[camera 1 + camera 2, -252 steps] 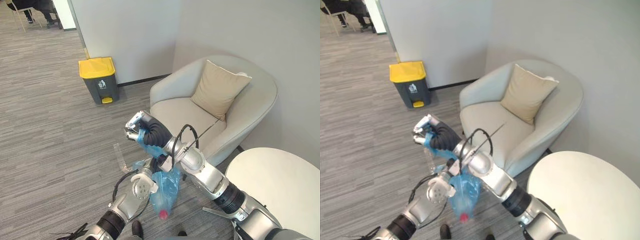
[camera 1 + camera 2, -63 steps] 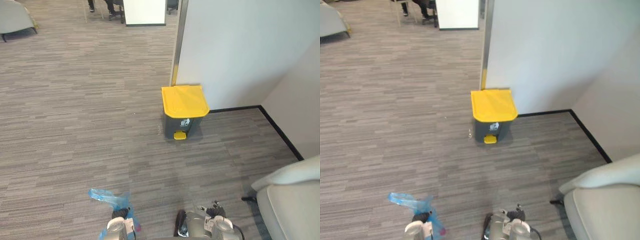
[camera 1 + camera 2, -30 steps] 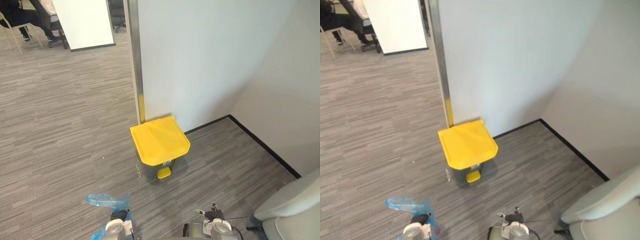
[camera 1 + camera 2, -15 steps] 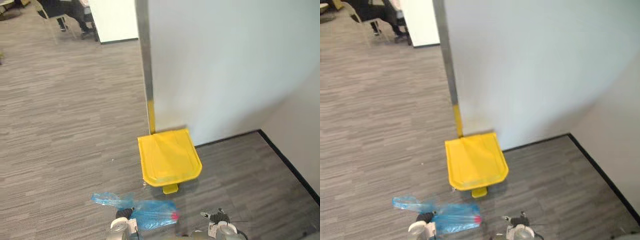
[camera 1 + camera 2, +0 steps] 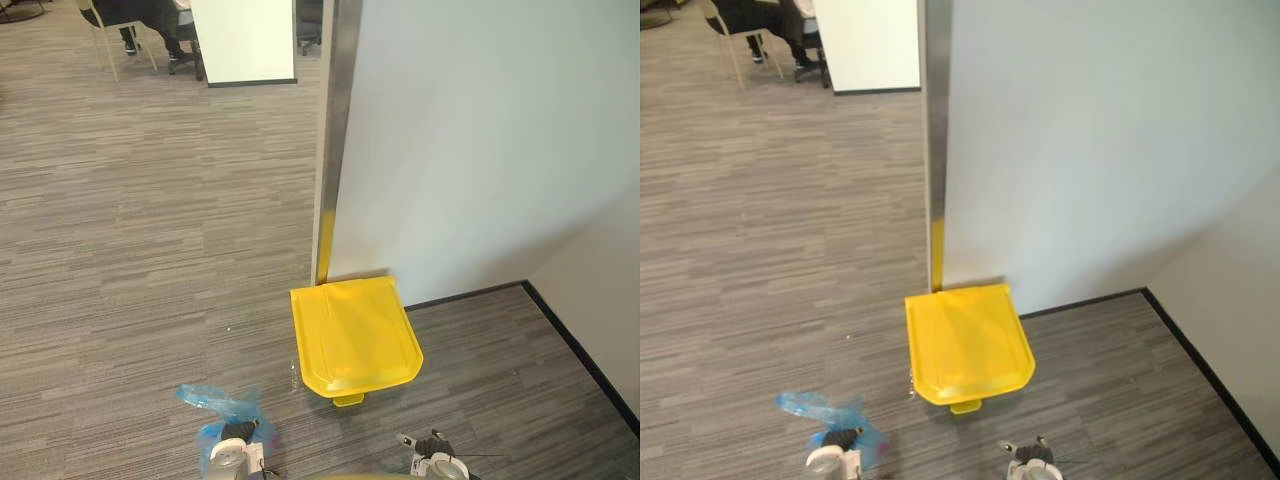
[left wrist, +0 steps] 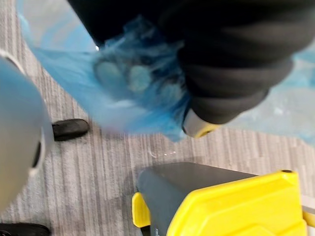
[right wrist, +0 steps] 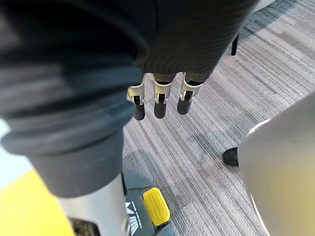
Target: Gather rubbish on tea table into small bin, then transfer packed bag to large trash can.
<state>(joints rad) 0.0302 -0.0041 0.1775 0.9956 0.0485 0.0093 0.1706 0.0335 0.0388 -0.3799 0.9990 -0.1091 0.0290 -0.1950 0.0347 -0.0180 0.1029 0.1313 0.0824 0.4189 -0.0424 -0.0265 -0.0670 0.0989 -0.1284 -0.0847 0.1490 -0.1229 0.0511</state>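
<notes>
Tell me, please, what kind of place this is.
Probably an office or a lounge area. The floor is grey striped carpet, a yellow-lidded pedal bin stands by a plain white wall with a metal edge, and a seated person shows far behind.

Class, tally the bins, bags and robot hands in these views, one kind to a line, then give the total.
trash can: 1
blue bag: 1
robot hands: 2, left hand and right hand
Total: 4

We see a yellow-lidded dark grey plastic trash can (image 5: 355, 338) at lower centre, a translucent blue plastic bag (image 5: 215, 403) lower left, and grey streaked carpet (image 5: 150, 230).
</notes>
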